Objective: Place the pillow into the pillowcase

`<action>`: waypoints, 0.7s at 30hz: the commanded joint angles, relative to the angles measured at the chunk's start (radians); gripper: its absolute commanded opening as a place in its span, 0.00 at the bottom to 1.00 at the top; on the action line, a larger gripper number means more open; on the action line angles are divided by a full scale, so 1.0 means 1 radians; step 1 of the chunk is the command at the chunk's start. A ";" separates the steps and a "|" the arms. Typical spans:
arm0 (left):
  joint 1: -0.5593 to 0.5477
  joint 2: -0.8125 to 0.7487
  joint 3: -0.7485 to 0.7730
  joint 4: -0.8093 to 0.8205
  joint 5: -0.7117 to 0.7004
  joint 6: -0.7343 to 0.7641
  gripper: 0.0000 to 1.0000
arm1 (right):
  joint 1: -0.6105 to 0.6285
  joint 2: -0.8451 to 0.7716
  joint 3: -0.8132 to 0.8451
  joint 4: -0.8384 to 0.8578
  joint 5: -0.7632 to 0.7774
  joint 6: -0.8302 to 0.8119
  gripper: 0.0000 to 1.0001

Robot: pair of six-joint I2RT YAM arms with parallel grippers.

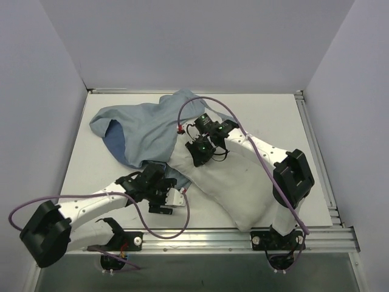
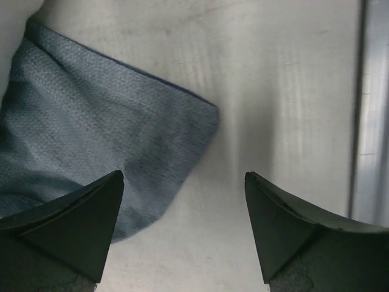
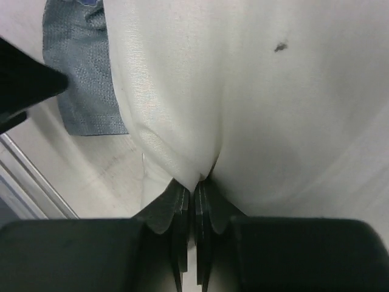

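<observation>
Right end effector (image 3: 194,184) pinches shut on plump white fabric pillow (image 1: 237,185), which lies diagonally on white desk (image 1: 88,173), one end at limp grey-blue cloth pillowcase (image 1: 146,125). Left end effector (image 2: 182,179) gapes empty (grab case hem first), then feed pillow in low.

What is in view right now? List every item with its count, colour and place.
pillow: one, white, lying diagonally on the near right of the table
pillowcase: one, pale grey-blue, crumpled at far left-centre, meeting the pillow's far end
table: one, white, under everything
rails: three, silver, along the near, left and right edges
walls: three, pale grey, around the table
cables: two, purple, one looping along each arm
left gripper: one, black, open over a pillowcase corner
right gripper: one, black, shut on a pillow fold
</observation>
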 commanded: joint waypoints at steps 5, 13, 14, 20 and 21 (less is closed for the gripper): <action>-0.038 0.246 0.043 0.292 -0.117 0.152 0.47 | -0.108 -0.022 0.109 -0.037 -0.324 0.156 0.00; -0.337 0.241 0.371 0.302 0.298 -0.039 0.00 | -0.160 -0.010 0.180 0.161 -0.558 0.404 0.00; -0.359 0.235 0.403 0.335 0.329 -0.059 0.00 | -0.160 -0.001 0.192 0.164 -0.562 0.406 0.00; -0.391 0.160 0.408 0.378 0.306 -0.159 0.44 | -0.154 0.016 0.001 0.182 -0.572 0.319 0.00; -0.391 0.127 0.406 0.360 0.264 -0.205 0.54 | -0.151 0.007 -0.040 0.187 -0.570 0.297 0.00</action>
